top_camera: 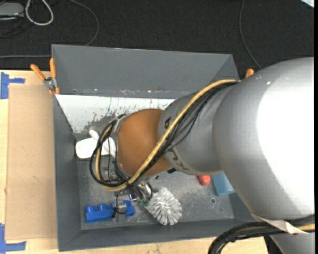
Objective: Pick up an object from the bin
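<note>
Nearest, by the near wall of the grey metal bin (143, 73): blue plastic building block (99, 212), hard, knobbed, long axis left to right, its right end meeting the gripper (124, 203), which stands low just right of it; spread or closed, cannot tell. Right of the gripper: white brush head (165, 208), bristly. Farther right: small red piece (204, 180), light-blue block (222, 184). Farther left: smooth white rounded item (87, 147).

No readable text — no labels, brands, numbers anywhere.
</note>
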Controlling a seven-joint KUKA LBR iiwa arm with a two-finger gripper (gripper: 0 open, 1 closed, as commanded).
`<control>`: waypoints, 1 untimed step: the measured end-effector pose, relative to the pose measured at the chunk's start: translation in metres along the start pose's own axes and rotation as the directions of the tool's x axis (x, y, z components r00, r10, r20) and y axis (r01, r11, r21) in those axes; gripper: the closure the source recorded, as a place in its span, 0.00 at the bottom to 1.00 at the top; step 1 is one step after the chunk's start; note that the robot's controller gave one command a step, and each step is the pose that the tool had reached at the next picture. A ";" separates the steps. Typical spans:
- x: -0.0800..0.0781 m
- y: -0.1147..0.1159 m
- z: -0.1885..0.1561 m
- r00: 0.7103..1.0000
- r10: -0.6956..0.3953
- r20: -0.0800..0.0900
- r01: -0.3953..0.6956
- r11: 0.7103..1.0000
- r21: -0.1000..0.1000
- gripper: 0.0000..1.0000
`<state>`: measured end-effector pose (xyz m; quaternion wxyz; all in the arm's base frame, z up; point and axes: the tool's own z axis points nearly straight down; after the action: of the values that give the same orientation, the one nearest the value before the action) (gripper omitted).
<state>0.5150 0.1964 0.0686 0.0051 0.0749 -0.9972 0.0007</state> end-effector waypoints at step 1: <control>0.009 0.002 0.000 0.988 0.151 0.005 -0.151 0.988 0.000 0.00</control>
<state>0.5056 0.1973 0.0683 0.0023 -0.0009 -1.0000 0.0012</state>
